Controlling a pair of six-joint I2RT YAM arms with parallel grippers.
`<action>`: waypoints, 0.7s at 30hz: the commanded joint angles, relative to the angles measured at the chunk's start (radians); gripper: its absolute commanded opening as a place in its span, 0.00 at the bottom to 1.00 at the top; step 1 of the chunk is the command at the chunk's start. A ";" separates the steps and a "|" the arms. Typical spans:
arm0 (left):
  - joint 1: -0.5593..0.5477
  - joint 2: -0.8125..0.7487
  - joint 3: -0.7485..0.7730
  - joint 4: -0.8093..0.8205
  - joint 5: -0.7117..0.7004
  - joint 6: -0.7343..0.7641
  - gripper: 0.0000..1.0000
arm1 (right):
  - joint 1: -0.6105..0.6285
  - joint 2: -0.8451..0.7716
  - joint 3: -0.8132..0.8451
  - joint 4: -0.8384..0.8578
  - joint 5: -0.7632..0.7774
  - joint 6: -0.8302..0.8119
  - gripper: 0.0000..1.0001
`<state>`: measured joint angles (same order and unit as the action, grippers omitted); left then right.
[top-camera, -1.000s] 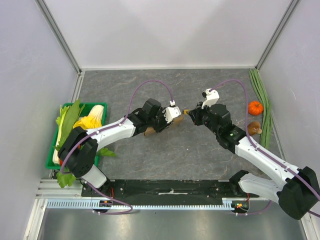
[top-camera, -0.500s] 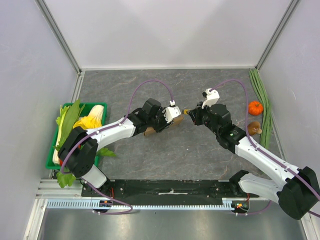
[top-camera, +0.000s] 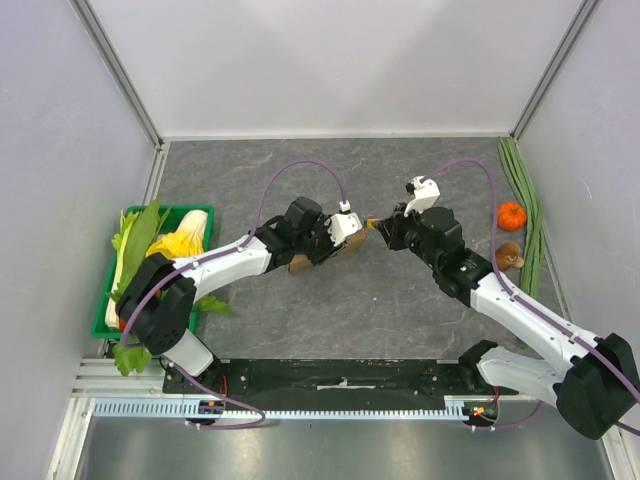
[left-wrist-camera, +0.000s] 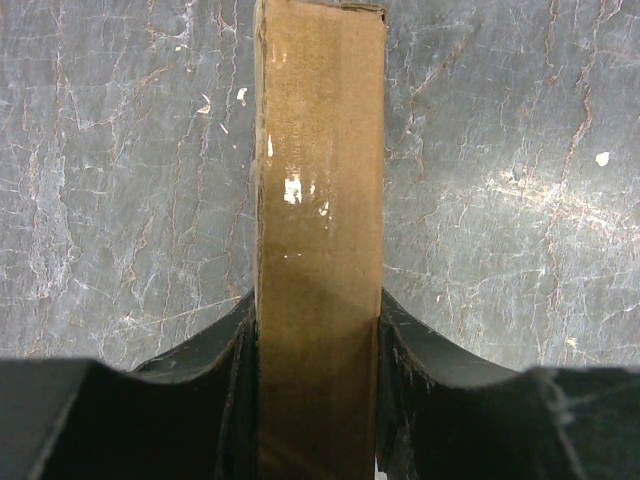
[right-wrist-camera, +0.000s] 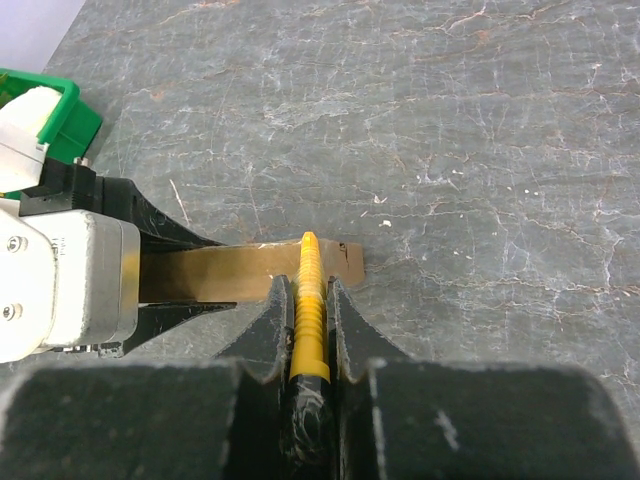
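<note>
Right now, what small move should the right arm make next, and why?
Probably ease the right gripper slightly forward: it is shut on a yellow ribbed tool whose tip sits at the edge of the cardboard piece clamped by the left gripper, and contact cannot be confirmed.

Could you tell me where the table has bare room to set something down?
Bare: the far strip beyond the left gripper and right gripper, and the middle patch on their near side. Crowded: green basket at left; orange fruit, brown piece, green stalks at right.
</note>
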<state>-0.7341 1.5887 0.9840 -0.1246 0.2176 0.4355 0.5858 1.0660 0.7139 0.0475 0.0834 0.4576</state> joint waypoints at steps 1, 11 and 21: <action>-0.004 0.080 -0.051 -0.176 0.089 -0.067 0.33 | -0.004 0.006 0.032 0.060 -0.020 0.016 0.00; -0.004 0.079 -0.056 -0.175 0.088 -0.067 0.33 | -0.004 0.023 0.021 0.058 0.007 0.003 0.00; 0.036 0.079 -0.044 -0.171 0.121 -0.096 0.31 | -0.003 0.040 -0.031 0.083 -0.034 -0.051 0.00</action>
<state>-0.7181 1.5925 0.9886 -0.1238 0.2348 0.4347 0.5842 1.0966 0.7090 0.0845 0.0792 0.4404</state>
